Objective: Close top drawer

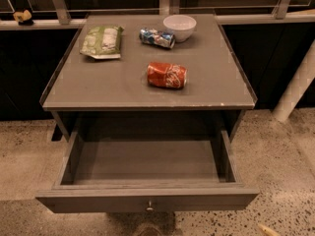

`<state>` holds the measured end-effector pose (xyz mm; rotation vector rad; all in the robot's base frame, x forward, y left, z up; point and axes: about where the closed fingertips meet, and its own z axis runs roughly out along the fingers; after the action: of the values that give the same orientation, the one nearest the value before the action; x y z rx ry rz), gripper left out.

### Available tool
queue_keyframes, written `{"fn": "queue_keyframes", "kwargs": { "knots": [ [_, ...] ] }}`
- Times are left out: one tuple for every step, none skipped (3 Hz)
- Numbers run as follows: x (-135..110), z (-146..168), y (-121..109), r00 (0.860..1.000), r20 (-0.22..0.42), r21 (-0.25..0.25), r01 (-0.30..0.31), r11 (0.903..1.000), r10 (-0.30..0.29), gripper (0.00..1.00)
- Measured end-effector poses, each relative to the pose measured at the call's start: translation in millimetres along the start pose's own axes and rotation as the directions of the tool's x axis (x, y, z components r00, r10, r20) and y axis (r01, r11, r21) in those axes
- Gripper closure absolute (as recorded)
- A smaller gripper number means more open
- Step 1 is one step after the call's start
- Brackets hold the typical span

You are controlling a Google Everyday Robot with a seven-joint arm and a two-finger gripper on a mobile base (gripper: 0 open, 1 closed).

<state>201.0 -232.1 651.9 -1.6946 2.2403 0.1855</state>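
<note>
The top drawer (pixel 147 198) of the grey table (pixel 98 85) is pulled far out toward me and is empty inside. Its flat front panel runs along the bottom of the camera view, with the small round metal knob (pixel 150 207) at its centre. Only a pale tip of my gripper (pixel 266 229) shows at the bottom right edge, right of and below the drawer front's right corner and apart from it. The lower drawer is hidden under the open one.
On the tabletop lie a crushed red can (pixel 167 75), a blue can (pixel 156 37), a white bowl (pixel 179 26) and a green snack bag (pixel 102 41). A white post (pixel 295 90) stands right of the table. Speckled floor surrounds it.
</note>
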Motion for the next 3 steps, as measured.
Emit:
{"fn": "queue_keyframes", "kwargs": {
  "knots": [
    [-16, 7, -14, 0.995, -0.043, -0.011, 0.086, 0.9962, -0.087, 0.00],
    [-37, 14, -35, 0.983, -0.093, -0.022, 0.155, 0.9876, -0.157, 0.00],
    [-50, 24, -59, 0.981, -0.126, -0.065, 0.144, 0.9875, -0.151, 0.00]
  ]
}}
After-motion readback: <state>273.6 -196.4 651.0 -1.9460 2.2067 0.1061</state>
